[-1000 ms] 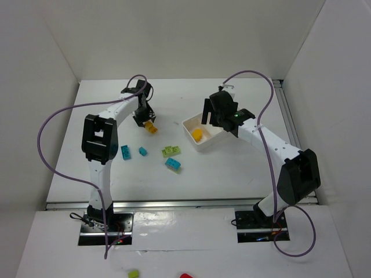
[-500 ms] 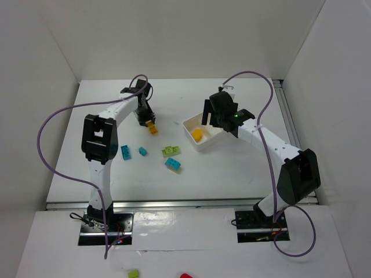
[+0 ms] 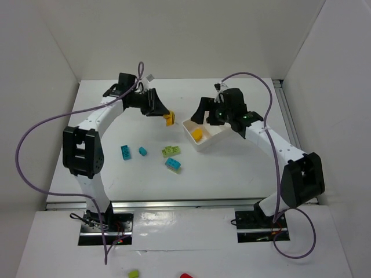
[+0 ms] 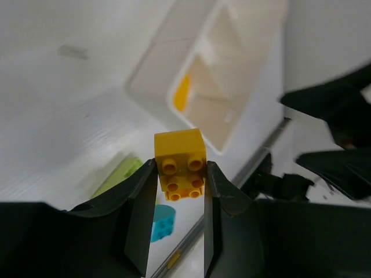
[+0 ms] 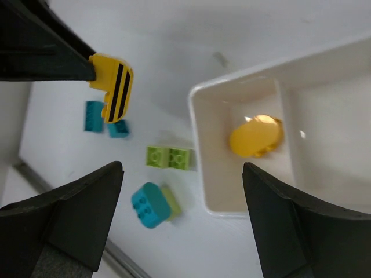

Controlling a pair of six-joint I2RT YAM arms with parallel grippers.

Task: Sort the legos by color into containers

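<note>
Left end effector (image 4: 181, 169) around yellow brick (image 4: 179, 152)

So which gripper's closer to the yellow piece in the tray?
Right. The right gripper hovers above the yellow piece; the left gripper, holding a yellow brick, is beside the tray.

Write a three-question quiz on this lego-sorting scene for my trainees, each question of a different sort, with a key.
1. True or false: the left gripper is shut on a yellow brick.
2. Choose one: what lies in the end compartment of the tray? A) a rounded yellow piece B) a cyan brick C) a green brick
3. Count: how many cyan bricks lie loose on the table?
Key: 1 true; 2 A; 3 three.
</note>
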